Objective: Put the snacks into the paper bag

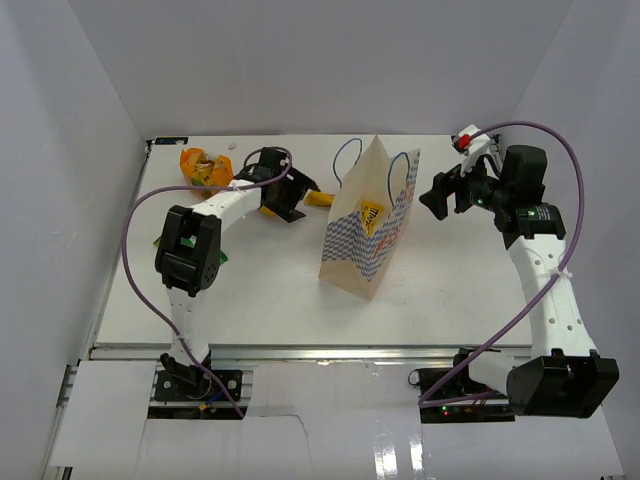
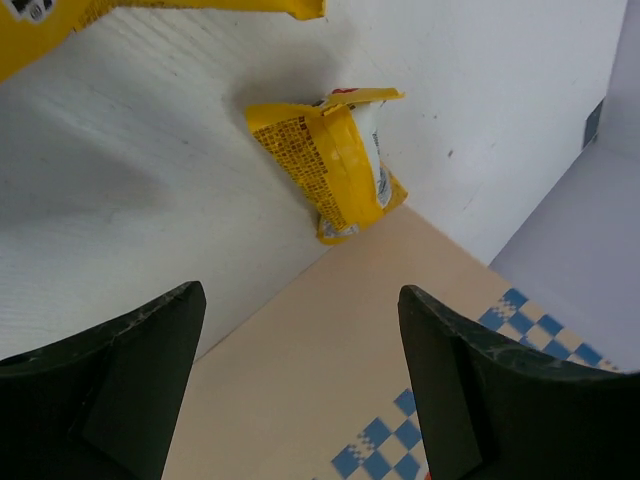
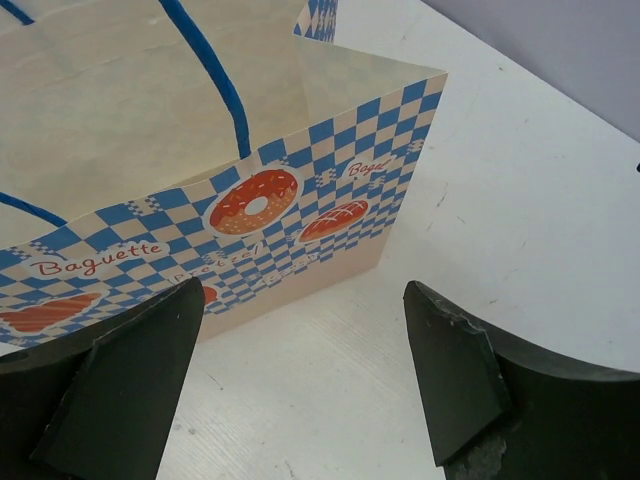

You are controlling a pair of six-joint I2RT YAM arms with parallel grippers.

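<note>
At the upper left of the top view, the left claw (image 1: 288,200) is spread wide and holds nothing. In its wrist view, the dark fingers (image 2: 120,390) stand far apart at the lower corners, framing bare white table (image 2: 120,200) and the tan wall of the paper bag (image 2: 330,380). A yellow packet (image 2: 330,165) lies on the table past the fingertips and clear of them, just beside the bag's side. A second yellow packet (image 2: 150,10) cuts across the top edge of that view. The left arm (image 1: 190,250) rises from its base at the lower left, bends at the elbow and reaches toward the upper middle. A crinkly orange bag (image 1: 205,167) lies behind it near the far wall.

At the upper right, the right claw (image 1: 440,195) is also released and empty. Its fingers (image 3: 110,390) are well apart, facing the checkered side of the bag without touching it. The right arm (image 1: 550,290) climbs from the lower right and turns left at the wrist. The paper bag stands upright at the centre of the table between the two claws.
</note>
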